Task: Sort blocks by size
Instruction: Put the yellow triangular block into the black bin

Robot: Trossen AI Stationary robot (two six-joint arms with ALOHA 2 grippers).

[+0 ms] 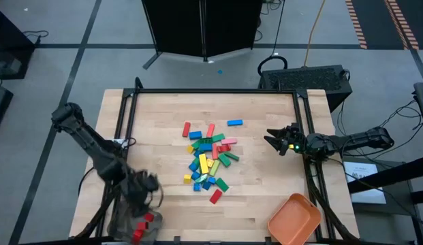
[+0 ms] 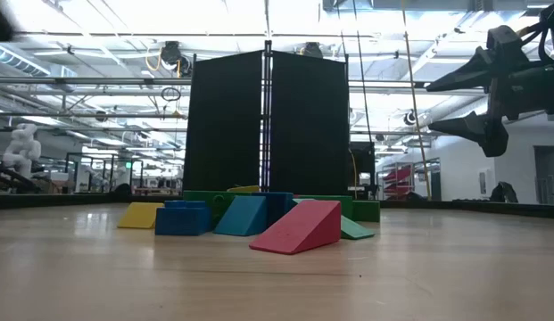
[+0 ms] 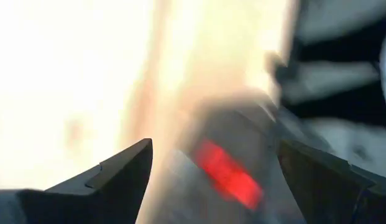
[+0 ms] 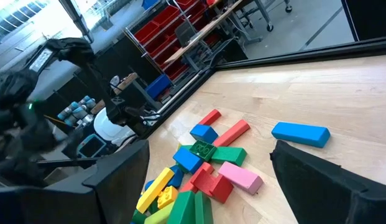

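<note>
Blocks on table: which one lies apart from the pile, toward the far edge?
The long blue plastic block, alone beyond the pile's far right corner; the others cluster together.

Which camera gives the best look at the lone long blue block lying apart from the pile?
The right wrist view: the long blue block lies whole, near and unobstructed. The high view shows it small, beyond the pile. The low and left wrist views do not show it clearly.

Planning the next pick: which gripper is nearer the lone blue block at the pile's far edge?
Right. The right gripper hovers open well to the right of the blue block; the left gripper is over the grey container, across the pile.

Glossy plastic blocks (image 1: 207, 162), pale wood table (image 1: 265, 190)
</note>
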